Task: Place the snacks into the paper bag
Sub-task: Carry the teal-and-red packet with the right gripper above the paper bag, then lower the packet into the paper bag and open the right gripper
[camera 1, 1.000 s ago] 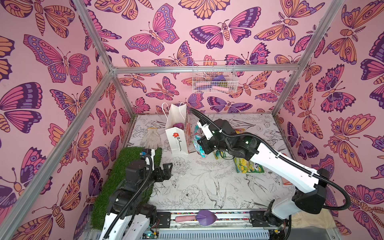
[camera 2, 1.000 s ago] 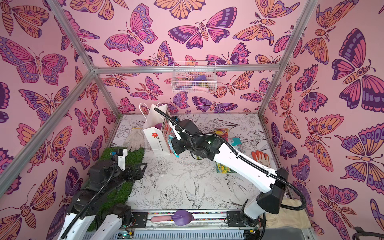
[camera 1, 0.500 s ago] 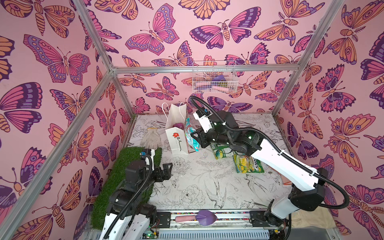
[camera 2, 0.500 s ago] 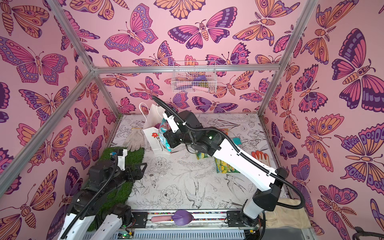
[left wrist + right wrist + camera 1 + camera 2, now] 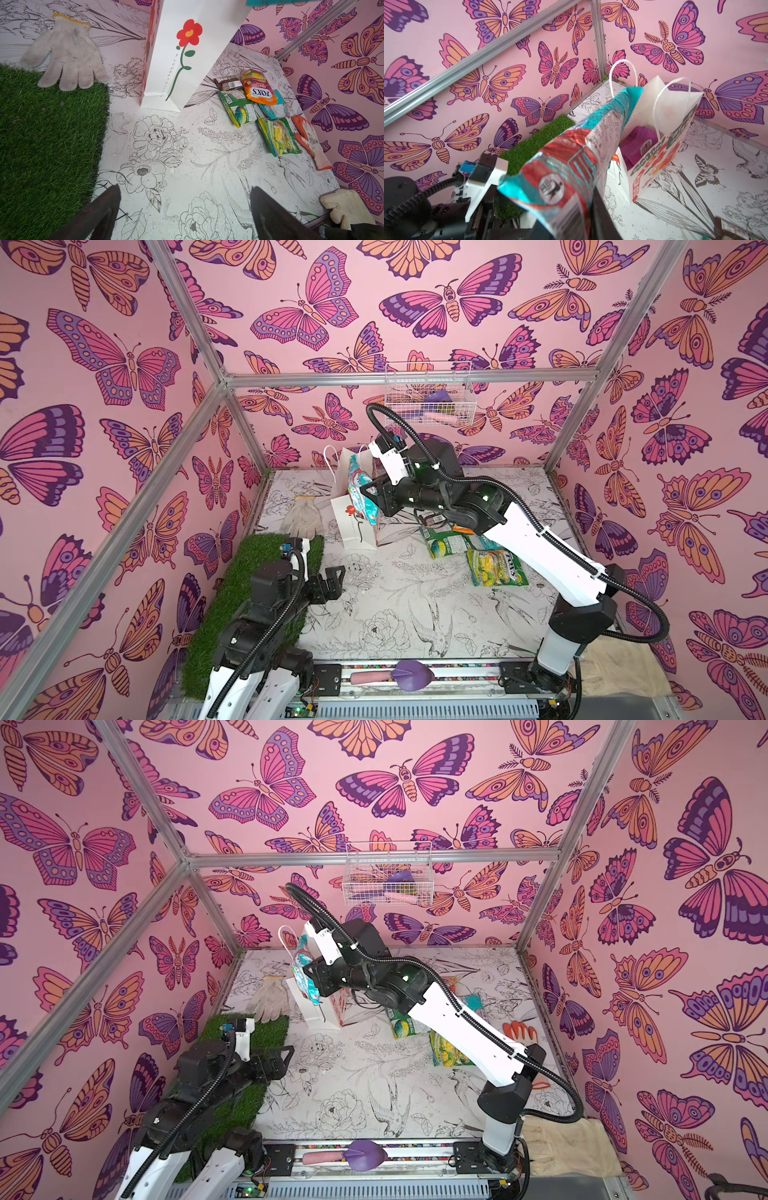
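One teal packet (image 5: 571, 162): right gripper (image 5: 370, 499) is clamping its middle.
Paper bag (image 5: 675, 104): just beyond gripper; dangling packet may be catching the rim, tipping it.

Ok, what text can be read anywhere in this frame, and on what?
"FOX'S", "FRUITS": orange bag.
"FOX'S": yellow-green bag.
"FLOWERS": paper bag, along the printed stem; the words after it are unclear.
Fine print on the teal packet: too blurred to read.
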Action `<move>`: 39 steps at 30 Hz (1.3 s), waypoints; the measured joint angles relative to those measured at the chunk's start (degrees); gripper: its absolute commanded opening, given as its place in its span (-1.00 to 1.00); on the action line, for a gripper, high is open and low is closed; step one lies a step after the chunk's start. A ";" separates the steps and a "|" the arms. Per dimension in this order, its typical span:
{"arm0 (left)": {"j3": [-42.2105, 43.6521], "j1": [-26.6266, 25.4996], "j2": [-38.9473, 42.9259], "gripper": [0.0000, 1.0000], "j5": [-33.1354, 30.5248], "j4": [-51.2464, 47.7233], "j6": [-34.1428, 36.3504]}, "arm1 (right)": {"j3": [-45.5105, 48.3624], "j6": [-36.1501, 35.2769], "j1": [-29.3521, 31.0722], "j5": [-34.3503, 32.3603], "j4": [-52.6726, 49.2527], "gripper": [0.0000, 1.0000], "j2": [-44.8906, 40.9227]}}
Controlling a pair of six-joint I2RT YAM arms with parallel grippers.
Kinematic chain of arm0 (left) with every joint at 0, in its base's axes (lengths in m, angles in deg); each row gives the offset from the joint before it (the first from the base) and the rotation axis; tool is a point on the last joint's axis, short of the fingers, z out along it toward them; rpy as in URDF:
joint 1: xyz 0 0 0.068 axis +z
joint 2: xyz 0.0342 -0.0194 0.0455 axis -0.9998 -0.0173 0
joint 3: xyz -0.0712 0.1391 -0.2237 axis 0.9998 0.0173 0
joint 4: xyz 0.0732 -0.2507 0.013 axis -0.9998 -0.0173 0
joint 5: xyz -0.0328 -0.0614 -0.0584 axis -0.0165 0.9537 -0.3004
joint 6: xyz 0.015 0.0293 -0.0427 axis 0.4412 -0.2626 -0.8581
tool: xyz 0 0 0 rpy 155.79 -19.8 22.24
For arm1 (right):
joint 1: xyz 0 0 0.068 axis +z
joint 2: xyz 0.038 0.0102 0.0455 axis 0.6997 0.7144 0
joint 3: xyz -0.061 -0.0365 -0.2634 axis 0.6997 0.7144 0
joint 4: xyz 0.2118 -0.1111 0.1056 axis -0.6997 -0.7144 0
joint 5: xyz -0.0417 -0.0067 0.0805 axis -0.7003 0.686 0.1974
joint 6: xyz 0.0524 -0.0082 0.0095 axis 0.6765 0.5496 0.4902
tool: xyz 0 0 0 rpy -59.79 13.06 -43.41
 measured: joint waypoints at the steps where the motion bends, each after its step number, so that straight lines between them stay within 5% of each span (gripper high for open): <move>1: 0.00 0.00 0.04 0.97 0.00 0.00 0.00 | -1.40 0.00 0.00 0.04 -0.02 -1.00 0.74; 11: 0.00 0.00 0.07 0.97 -0.13 0.00 0.00 | -16.37 0.04 0.00 -2.08 -1.33 -0.99 10.51; 39: 0.00 0.00 0.35 0.97 -0.11 0.00 0.00 | -18.14 0.26 -1.70 -9.79 -1.22 -0.98 17.40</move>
